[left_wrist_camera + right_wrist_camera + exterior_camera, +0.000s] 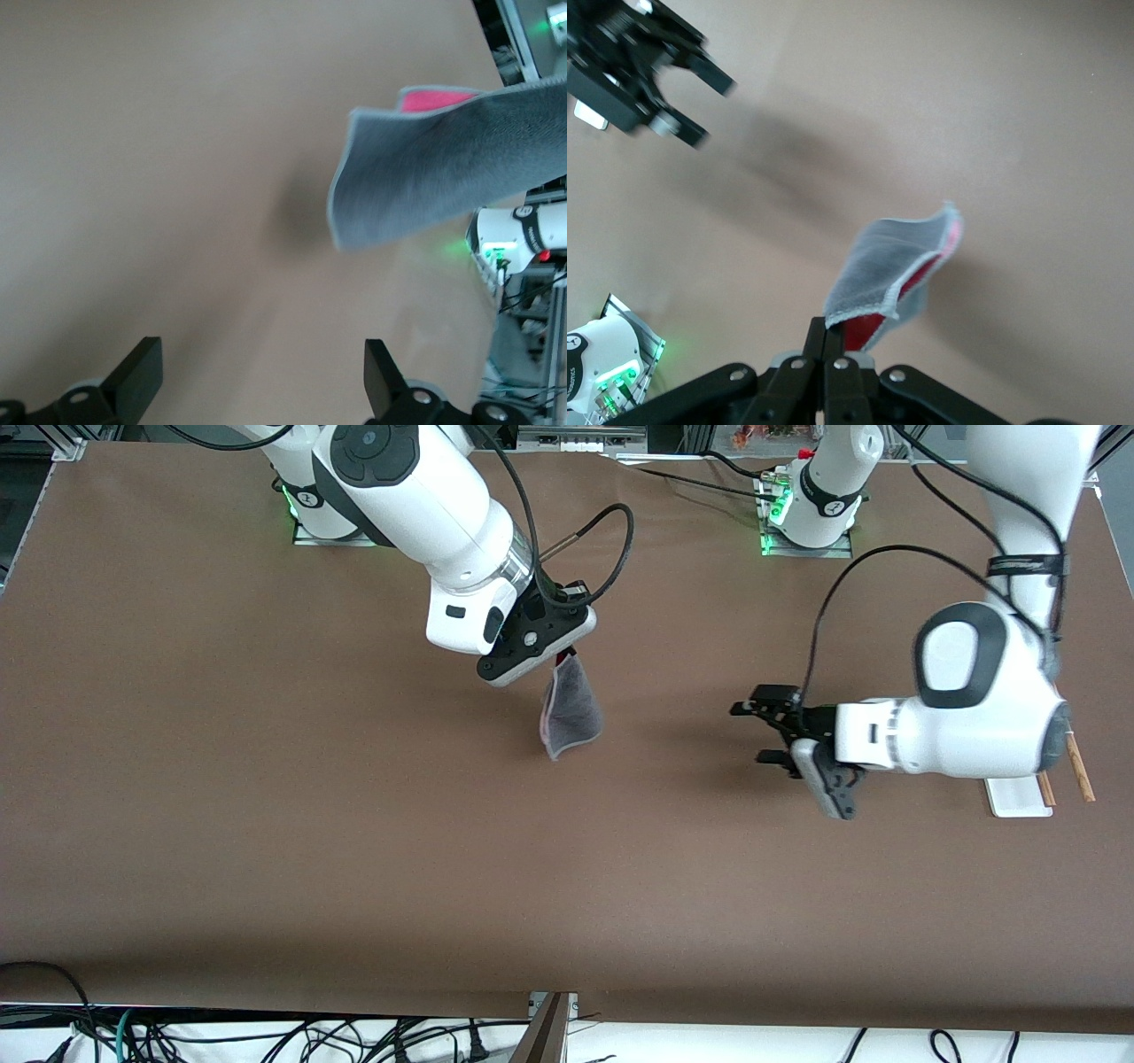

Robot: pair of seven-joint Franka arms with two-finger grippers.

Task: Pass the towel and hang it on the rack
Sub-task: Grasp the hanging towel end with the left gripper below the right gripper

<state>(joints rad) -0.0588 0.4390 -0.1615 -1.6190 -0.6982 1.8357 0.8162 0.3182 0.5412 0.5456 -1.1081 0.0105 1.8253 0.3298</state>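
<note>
Over mid-table, right gripper [562,657] pinches towel [571,707] hanging free; left gripper [769,732], gaping at its three o'clock, should clamp the slack corner squarely.

Even overhead lighting, no glare. Soft shadows fall on the table [266,779] under both arms. Left wrist view is sharp; towel [452,164] edges are crisp.
</note>
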